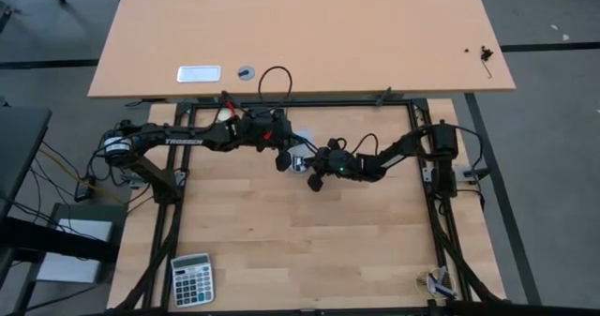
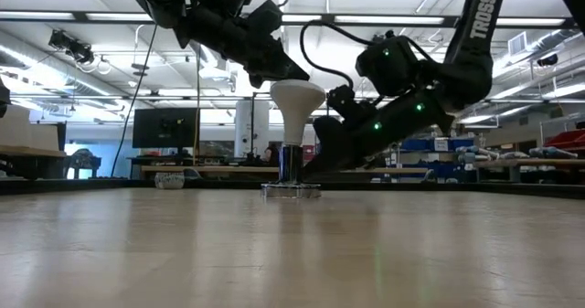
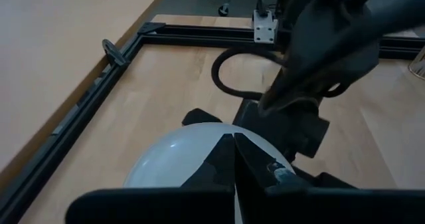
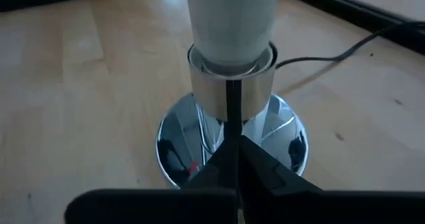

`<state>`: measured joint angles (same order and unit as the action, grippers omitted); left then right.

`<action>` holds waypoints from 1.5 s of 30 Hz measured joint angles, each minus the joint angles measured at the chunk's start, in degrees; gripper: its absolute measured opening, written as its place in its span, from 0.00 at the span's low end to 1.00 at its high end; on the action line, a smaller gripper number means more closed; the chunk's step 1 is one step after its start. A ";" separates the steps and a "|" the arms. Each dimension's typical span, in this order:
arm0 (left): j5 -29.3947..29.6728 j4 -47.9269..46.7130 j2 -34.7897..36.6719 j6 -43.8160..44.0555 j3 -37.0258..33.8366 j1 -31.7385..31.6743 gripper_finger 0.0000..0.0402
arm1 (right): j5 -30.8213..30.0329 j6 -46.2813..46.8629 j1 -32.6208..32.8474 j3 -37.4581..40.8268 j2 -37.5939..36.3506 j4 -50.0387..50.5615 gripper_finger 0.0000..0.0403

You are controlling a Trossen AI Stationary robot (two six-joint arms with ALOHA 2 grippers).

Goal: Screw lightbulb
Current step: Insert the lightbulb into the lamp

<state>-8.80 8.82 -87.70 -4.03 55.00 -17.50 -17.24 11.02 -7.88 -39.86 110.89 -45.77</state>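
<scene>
At mid-bench the lightbulb (image 2: 297, 102) stands upright in the socket (image 4: 231, 134). Left gripper (image 3: 234, 159) fingers closed over its dome; right gripper (image 4: 234, 151) closed, empty, at the socket. I judge seating next: regrip, twist.

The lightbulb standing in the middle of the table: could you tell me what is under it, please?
The lightbulb stands neck-down in a shiny metal socket on a round mirrored base. Its screw base is hidden inside the socket.

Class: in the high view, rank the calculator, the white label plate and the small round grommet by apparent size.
1. calculator
2. white label plate, somewhat smaller
3. small round grommet, clearly smallest
</scene>
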 joint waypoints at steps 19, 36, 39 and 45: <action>0.16 0.26 -0.04 -0.13 -0.04 -0.15 0.00 | 2.96 -0.73 2.47 0.11 -14.59 16.58 0.02; -1.40 1.84 -0.15 -0.04 -0.15 -0.31 0.00 | 3.22 -3.29 3.30 0.11 -23.66 23.31 0.03; -1.43 1.89 -0.15 -0.04 -0.15 -0.34 0.00 | 3.40 -3.55 3.30 0.11 -24.98 23.76 0.03; -2.87 2.34 -0.15 -0.02 -0.15 -0.85 0.00 | 3.42 -3.87 3.31 0.11 -27.09 24.52 0.03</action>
<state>-11.67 11.16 -87.85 -4.05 54.85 -18.35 -13.82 7.14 -4.57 -39.75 83.81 -21.25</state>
